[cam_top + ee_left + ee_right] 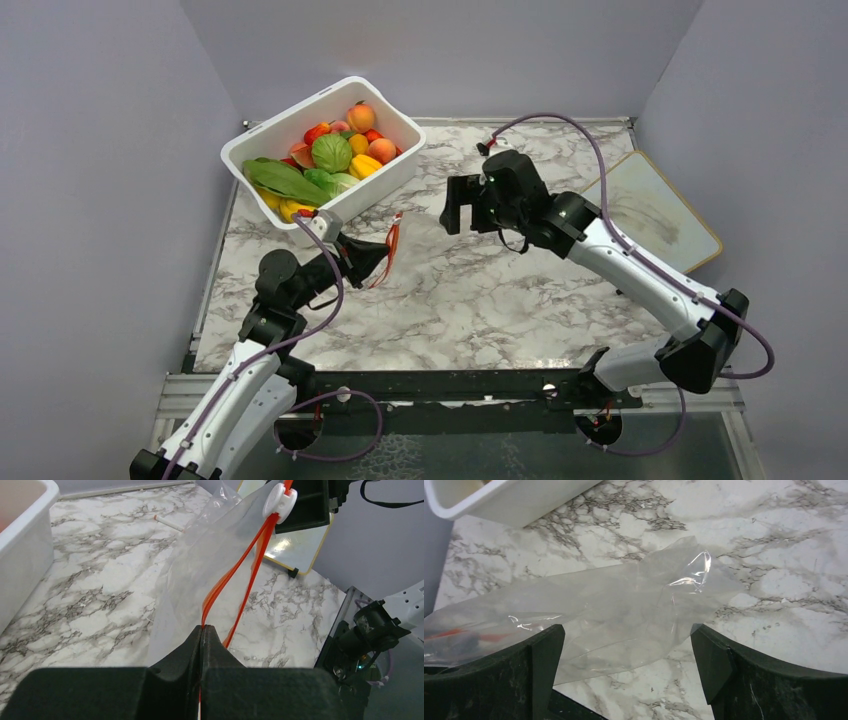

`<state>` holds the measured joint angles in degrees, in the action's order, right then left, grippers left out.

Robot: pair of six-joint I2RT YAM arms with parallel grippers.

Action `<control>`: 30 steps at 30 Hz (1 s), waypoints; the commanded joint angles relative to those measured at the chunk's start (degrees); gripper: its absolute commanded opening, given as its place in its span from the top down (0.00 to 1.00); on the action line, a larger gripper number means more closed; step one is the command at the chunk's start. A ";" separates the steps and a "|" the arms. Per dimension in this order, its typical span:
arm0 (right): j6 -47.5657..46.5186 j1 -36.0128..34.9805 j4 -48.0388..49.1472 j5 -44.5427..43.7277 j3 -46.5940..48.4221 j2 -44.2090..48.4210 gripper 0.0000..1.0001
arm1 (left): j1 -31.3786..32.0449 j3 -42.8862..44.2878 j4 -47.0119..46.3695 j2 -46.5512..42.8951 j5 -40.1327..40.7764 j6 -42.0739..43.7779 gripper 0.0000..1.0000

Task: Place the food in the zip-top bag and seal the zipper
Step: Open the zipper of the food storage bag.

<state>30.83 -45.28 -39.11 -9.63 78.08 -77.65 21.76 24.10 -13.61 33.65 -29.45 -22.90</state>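
Note:
The food lies in a white tub (pixel 392 178) at the back left: a round green cabbage (pixel 331 153), a long leafy bunch (pixel 285 180), a peach (pixel 361 117) and other small fruits. The clear zip-top bag (pixel 200 565) hangs above the marble between my grippers, with no food in it. My left gripper (pixel 202 626) is shut on one side of the orange-red zipper (pixel 235 570), which runs up to a white slider (pixel 280 502). My right gripper (pixel 626 650) is open just right of the bag (pixel 624 605), the film's end between its fingers (pixel 546 655) and untouched.
A framed white board (pixel 655 210) lies at the table's right edge. A small white stick (pixel 169 523) rests on the marble beyond the bag. Grey walls close in the left, back and right sides.

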 commanded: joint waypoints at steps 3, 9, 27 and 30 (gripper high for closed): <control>-6.04 0.10 -5.87 -2.21 6.57 -4.12 0.00 | 0.13 0.54 5.97 -0.90 5.67 -1.71 1.00; -6.96 0.17 -8.11 -5.78 9.28 -3.95 0.00 | 0.11 -0.07 6.38 0.62 8.42 -4.38 1.00; -2.80 -1.11 12.24 22.19 -4.56 4.18 0.44 | 0.12 4.09 6.08 5.11 10.01 -12.81 1.00; -3.07 -4.01 16.68 19.13 -7.35 2.27 0.45 | 0.12 4.12 5.51 5.12 9.96 -14.47 1.00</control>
<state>27.40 -46.02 -32.60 6.24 74.17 -72.38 21.78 26.37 -6.72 38.85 -20.38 -34.33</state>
